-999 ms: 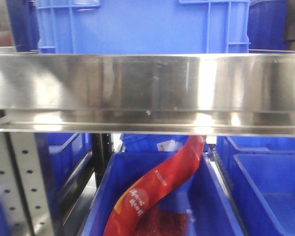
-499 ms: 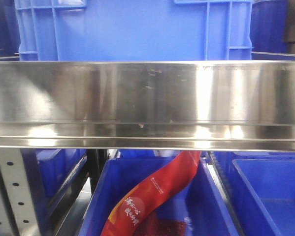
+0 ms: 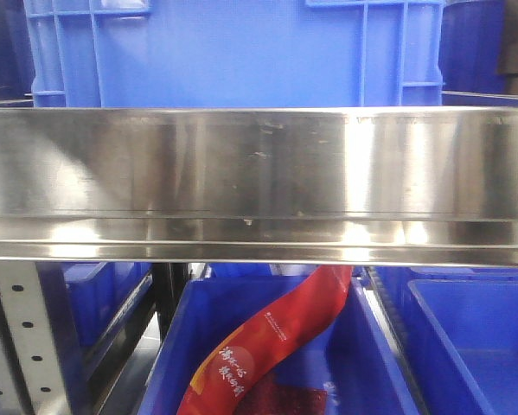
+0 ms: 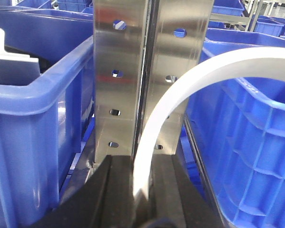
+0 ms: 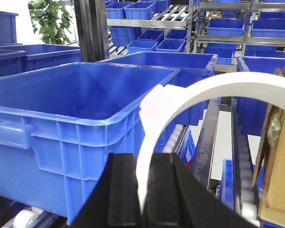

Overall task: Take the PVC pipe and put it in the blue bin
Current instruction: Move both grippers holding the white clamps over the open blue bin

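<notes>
A white curved PVC pipe [image 4: 180, 90] arcs up and to the right from my left gripper [image 4: 142, 164], which is shut on its lower end in front of a steel rack upright [image 4: 128, 71]. In the right wrist view a white curved pipe [image 5: 218, 85] likewise arcs up from my right gripper [image 5: 144, 164], which is shut on it. A large open blue bin [image 5: 61, 123] stands just left of and behind the right gripper. Neither gripper nor the pipe shows in the front view.
A wide steel shelf beam [image 3: 259, 181] fills the middle of the front view, with a blue bin [image 3: 233, 52] above. Below, a bin [image 3: 371, 346] holds a red bag [image 3: 276, 333]. Blue bins [image 4: 33, 114] [image 4: 247, 123] flank the upright. A cardboard box [image 5: 275, 156] is at right.
Over the first half second the front view shifted: the steel beam sits lower in frame and the scene slid sideways. Since then nothing has visibly moved.
</notes>
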